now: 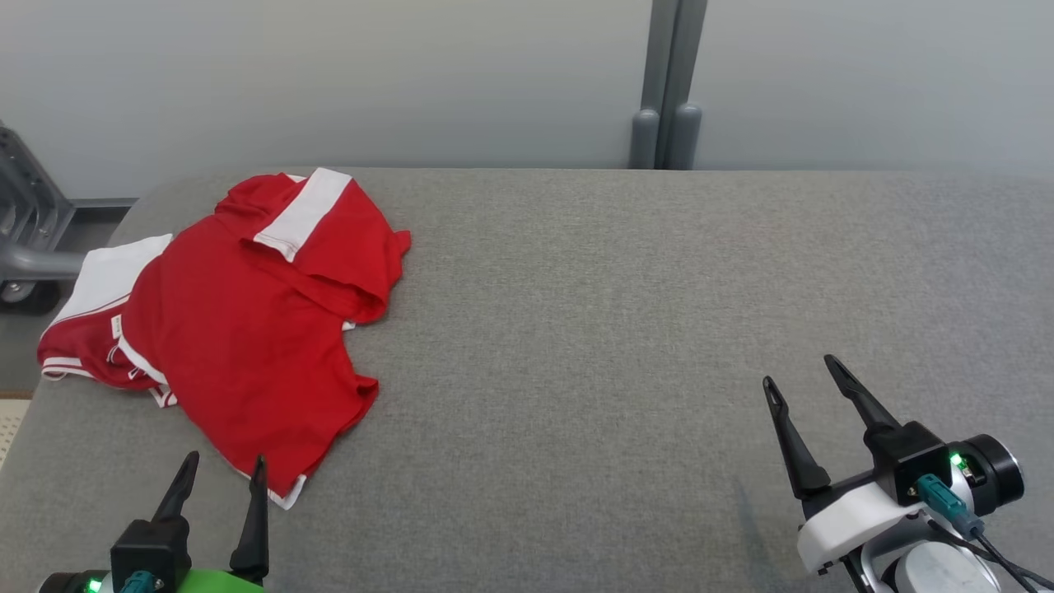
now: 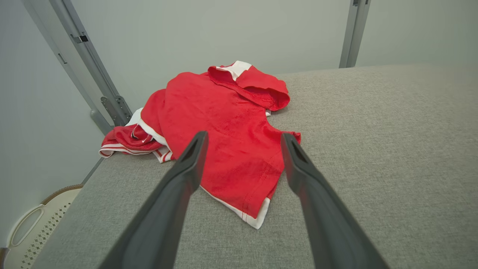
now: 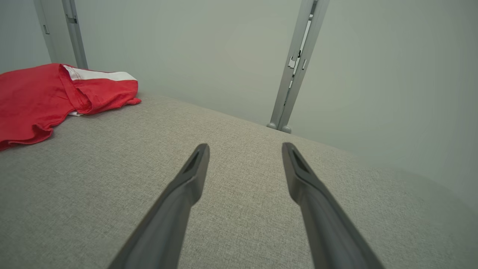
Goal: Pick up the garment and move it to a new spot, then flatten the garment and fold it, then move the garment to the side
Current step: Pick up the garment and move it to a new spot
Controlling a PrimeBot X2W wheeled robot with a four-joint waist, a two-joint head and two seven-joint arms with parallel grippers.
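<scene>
step: pick-up, not begun | garment (image 1: 247,329): crumpled at worktop (image 1: 576,329) left end | left pincer (image 1: 228,455): spread, empty, worktop near-left | right pincer (image 1: 799,370): spread, empty, worktop near-right | next: probably left pincer pinches the near hem

This looks like a robot test room or a laboratory rather than a home. The desk (image 1: 617,329) is a wide, flat surface covered with plain grey fabric, and its far corner is rounded. Behind it, from ten to two o'clock in the head view, stand smooth pale partition walls (image 1: 412,74), with a grey metal post (image 1: 669,82) at about twelve o'clock. At nine o'clock, beside the desk, a grey metal frame (image 1: 37,263) stands on a black wheel. In the left wrist view, at seven o'clock, a pale perforated plastic basket (image 2: 48,231) sits low beside the desk. A red and white garment (image 1: 247,329) lies crumpled on the desk at ten o'clock.
</scene>
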